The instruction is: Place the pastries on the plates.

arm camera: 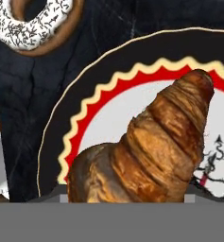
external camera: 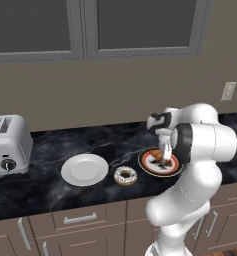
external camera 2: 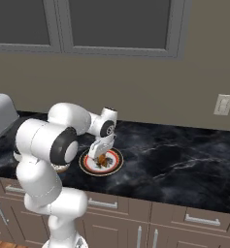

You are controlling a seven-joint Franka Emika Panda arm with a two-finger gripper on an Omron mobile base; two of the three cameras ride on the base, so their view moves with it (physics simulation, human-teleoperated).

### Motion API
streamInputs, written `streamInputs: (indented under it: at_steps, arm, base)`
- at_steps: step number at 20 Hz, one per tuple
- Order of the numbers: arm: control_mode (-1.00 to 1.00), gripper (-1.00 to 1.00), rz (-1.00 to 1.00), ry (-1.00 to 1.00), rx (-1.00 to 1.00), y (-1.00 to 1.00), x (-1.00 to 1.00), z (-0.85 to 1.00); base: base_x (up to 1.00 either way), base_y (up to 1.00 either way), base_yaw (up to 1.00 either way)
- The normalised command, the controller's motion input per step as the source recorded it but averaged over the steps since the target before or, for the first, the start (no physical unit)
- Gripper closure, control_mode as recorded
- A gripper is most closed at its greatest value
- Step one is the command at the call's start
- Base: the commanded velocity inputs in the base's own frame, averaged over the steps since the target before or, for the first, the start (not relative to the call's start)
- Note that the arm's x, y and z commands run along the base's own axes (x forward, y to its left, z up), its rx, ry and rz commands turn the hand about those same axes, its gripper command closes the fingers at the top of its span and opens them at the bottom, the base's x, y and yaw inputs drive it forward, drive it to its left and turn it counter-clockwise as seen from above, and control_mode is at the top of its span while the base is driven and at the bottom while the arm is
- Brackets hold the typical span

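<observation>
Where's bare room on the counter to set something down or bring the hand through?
The white plate is bare. Open counter runs right of the patterned plate toward the outlet, and between the toaster and white plate. Crowded: donut sits between the plates, croissant and gripper over the patterned one.

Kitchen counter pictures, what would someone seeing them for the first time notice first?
Most striking is the white arm reaching down to the black-rimmed plate on the dark marble counter, its gripper at the croissant over the plate's white centre. Next, the iced donut lies on the counter between that plate and the bare white plate. A silver toaster stands at far left.
</observation>
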Motion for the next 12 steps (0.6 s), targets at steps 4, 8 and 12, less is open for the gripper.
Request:
streamInputs:
  at_steps: [4,8,12]
  arm:
    - [-1.0,1.0,0.06,-0.02,0.0,-0.05,0.39,-0.3]
    - [-1.0,1.0,0.08,-0.02,0.0,-0.25,0.36,-0.23]
    - [-1.0,-1.0,0.09,-0.02,0.0,-0.11,0.09,-0.29]
  base:
    - [0.0,0.0,0.0]
    - [0.0,0.0,0.0]
    - [0.0,0.0,0.0]
